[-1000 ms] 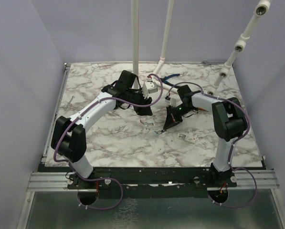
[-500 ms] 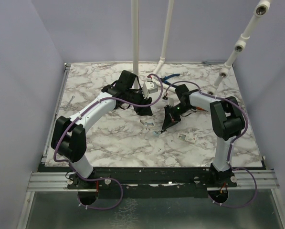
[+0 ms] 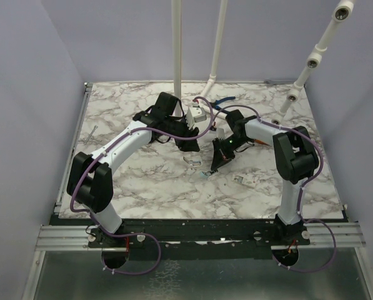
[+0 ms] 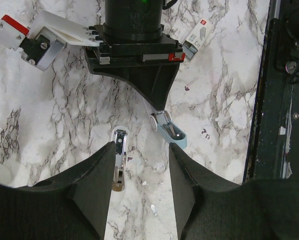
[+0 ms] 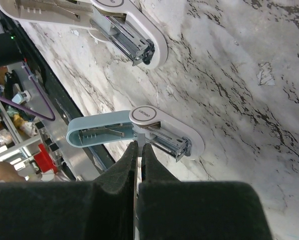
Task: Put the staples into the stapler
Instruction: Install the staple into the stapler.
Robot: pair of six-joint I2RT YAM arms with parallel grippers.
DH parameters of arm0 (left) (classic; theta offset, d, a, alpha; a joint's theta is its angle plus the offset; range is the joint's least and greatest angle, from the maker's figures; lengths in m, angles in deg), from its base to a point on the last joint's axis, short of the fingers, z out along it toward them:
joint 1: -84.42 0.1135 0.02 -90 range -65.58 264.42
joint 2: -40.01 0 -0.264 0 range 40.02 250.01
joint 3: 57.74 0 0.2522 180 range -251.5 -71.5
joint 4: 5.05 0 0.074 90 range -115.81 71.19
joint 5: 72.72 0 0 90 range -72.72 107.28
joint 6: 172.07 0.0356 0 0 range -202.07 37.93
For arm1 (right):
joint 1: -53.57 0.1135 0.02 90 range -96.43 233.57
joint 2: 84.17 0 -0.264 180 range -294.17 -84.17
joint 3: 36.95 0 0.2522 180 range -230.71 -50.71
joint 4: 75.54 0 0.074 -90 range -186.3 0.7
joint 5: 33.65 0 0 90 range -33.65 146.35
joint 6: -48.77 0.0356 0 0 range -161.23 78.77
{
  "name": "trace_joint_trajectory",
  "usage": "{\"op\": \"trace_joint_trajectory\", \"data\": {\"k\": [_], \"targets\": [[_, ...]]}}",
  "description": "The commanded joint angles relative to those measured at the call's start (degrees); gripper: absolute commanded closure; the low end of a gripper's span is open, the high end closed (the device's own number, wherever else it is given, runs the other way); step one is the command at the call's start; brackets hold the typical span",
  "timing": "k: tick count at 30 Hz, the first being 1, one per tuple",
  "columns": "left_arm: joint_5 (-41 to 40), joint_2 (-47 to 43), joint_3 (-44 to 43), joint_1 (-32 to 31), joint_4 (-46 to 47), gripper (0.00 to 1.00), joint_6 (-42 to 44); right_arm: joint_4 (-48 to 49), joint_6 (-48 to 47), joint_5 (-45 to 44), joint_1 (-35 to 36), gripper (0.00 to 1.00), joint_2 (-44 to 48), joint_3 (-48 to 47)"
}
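Pale blue-green mini stapler (image 5: 100,131) lies hinged open on the marble surface (image 5: 249,60). Right claw (image 5: 138,149) is pinched closed, tips at the stapler's hinge. Left claw (image 4: 141,150) hangs part open well above the table.

a white open stapler (image 5: 120,29) is cut off by the right wrist view's top edge.

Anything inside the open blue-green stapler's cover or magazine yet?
Right wrist view: stapler lies open; only silvery metal parts show inside the cover and magazine, no clear staple strip. The shut right gripper covers the stretch near the hinge.
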State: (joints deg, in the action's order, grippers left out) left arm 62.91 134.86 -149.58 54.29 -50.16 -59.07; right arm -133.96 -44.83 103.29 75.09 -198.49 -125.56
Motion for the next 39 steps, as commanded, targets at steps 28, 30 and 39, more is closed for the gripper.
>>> {"op": "trace_joint_trajectory", "data": {"k": [28,30,39], "targets": [[2.13,0.43,0.82,-0.22,-0.2,0.52,-0.37,-2.01,-0.43,-2.5,0.46,0.99,-2.68,-1.7],[2.11,0.42,0.83,-0.24,-0.2,0.52,-0.36,-2.16,-0.44,-2.55,0.46,0.99,-2.77,-1.7],[2.27,0.27,0.92,-0.21,-0.2,0.52,-0.46,-1.96,0.14,-3.12,0.47,0.99,-2.88,-1.21]]}}
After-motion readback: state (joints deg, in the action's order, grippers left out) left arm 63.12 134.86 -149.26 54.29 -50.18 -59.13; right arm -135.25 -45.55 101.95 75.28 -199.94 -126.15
